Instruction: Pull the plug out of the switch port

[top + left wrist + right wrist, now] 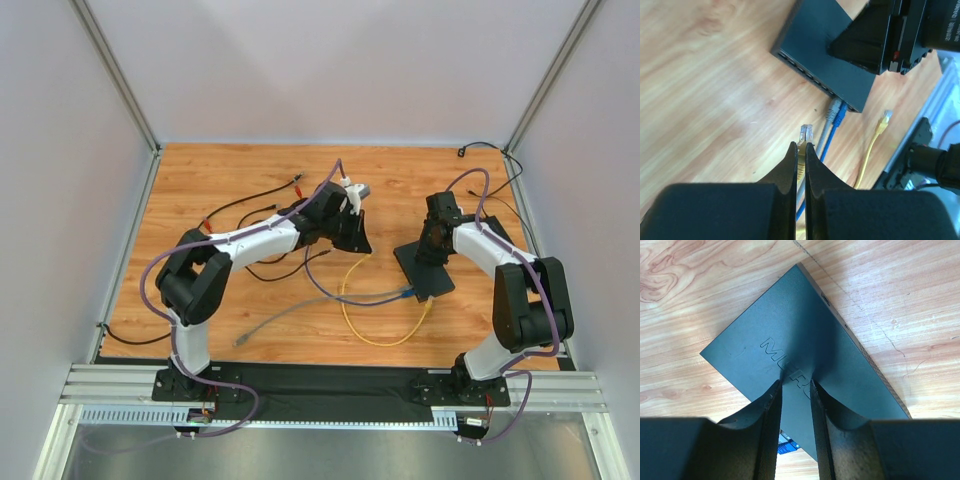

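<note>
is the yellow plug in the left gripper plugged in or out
Out: the yellow plug sits clear of the switch, pinched by the left gripper.

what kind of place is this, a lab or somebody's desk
Probably a robotics lab cell: two arms bolted to a rail at the table edge, white walls on aluminium posts around it, and a switch with a yellow cable loose beside it.

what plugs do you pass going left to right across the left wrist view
pinched yellow plug in the left claw → grey plug → blue plug → loose yellow plug
</note>
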`<state>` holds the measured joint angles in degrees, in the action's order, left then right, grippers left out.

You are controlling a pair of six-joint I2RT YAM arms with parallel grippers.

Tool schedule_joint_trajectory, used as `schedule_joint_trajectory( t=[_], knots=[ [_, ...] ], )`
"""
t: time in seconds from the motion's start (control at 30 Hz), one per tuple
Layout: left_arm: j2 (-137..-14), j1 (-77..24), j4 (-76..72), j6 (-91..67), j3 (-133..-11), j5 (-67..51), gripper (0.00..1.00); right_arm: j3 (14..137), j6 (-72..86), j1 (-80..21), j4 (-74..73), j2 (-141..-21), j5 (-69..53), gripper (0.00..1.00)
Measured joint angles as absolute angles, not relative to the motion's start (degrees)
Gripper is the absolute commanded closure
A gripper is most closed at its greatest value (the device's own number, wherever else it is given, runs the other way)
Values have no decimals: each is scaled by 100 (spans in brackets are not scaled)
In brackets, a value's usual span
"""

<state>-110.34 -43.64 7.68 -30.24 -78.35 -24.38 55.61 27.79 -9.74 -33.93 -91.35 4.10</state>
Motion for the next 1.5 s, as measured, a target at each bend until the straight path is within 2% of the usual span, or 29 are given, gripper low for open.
schedule_joint_trajectory(
  t=[0.27, 0.77, 1.2, 1.5],
  knots=[
    [-10328, -4064, 1804, -2423, -7959, -1050, 100, 5561, 2777, -974, -3395, -9129, 408, 69],
    [-8989, -2626, 3057, -1288, -8082, 1076, 100, 5561, 2773, -974, -3395, -9129, 403, 69],
    [-9813, -1780, 3656, -733, -9196, 2198, 100, 5559, 2766, -974, -3395, -9129, 403, 69],
    [-10715, -1090, 4281, -982, -10702, 2788, 100, 5559, 2762, -974, -3393, -9129, 403, 69]
  ],
)
